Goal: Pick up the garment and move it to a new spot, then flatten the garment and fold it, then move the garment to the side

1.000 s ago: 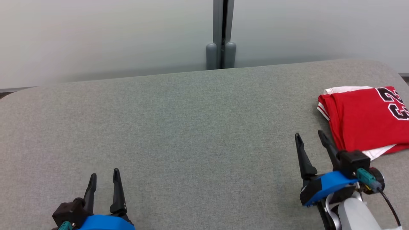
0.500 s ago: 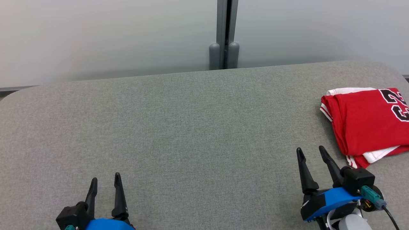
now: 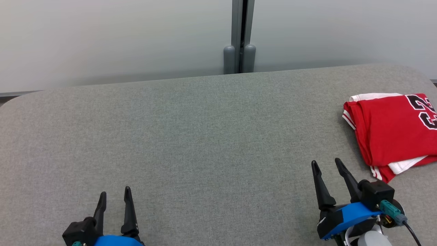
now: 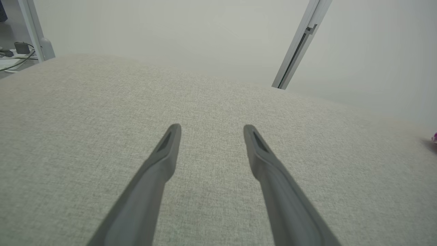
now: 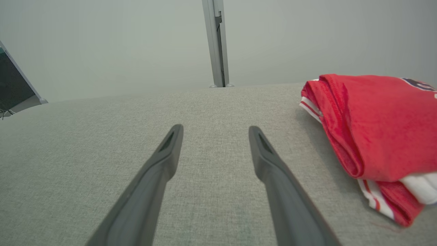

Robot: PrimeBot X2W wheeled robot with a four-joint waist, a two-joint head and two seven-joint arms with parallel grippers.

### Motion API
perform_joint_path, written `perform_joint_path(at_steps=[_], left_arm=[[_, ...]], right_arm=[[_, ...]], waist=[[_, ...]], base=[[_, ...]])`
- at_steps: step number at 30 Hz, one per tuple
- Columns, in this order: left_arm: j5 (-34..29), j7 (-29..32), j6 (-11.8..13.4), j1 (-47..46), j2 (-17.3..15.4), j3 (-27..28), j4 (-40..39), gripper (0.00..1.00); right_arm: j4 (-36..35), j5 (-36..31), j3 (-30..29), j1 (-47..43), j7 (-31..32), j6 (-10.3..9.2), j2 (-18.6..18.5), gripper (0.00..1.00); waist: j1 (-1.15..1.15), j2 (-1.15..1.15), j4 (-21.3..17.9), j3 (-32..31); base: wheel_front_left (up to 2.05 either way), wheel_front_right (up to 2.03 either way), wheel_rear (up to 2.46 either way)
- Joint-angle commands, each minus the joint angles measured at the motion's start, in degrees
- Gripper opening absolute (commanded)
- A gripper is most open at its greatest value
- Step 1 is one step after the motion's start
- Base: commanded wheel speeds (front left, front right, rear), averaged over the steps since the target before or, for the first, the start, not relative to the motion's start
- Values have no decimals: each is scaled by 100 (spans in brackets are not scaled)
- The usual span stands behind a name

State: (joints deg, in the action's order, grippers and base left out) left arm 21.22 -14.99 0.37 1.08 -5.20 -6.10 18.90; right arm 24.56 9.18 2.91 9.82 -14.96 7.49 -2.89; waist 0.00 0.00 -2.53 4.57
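The garment [image 3: 392, 131] is a red jersey with white trim and black numbers, folded into a stack at the right edge of the grey table [image 3: 205, 136]. In the right wrist view the garment [image 5: 375, 123] lies to the right of my fingers, apart from them. My right gripper [image 3: 325, 163] hovers open just left of the garment's near corner, nothing between its fingers. Low at the near left, my left gripper [image 3: 115, 191] is open and empty over bare cloth; the left wrist view shows its gripper [image 4: 211, 127] spread above the table.
Behind the table stands a pale wall with a grey post [image 3: 239, 37] at its middle. Cables and a plug block [image 4: 17, 51] lie beyond the table's far left corner. The table's rounded right corner [image 3: 418, 73] is near the garment.
My right gripper has drawn back toward the near edge, away from the garment. The left gripper has sunk slightly lower. The camera shifted a little.
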Motion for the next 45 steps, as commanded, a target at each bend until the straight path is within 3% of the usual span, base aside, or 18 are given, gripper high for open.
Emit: perform_joint_path(at_steps=[1, 45], left_arm=[[20, -26, -26, -13, 1, 21, 10, 0], [3426, 1055, -394, -373, 117, 617, -187, 0]], right_arm=[[-8, 7, 8, -23, -22, 0, -1, 0], [-472, 4011, -457, -188, 1042, 0, 0, 0]], waist=[[0, 0, 2, 8], [0, 0, 86, -144]], base=[[0, 0, 0], [0, 0, 0]])
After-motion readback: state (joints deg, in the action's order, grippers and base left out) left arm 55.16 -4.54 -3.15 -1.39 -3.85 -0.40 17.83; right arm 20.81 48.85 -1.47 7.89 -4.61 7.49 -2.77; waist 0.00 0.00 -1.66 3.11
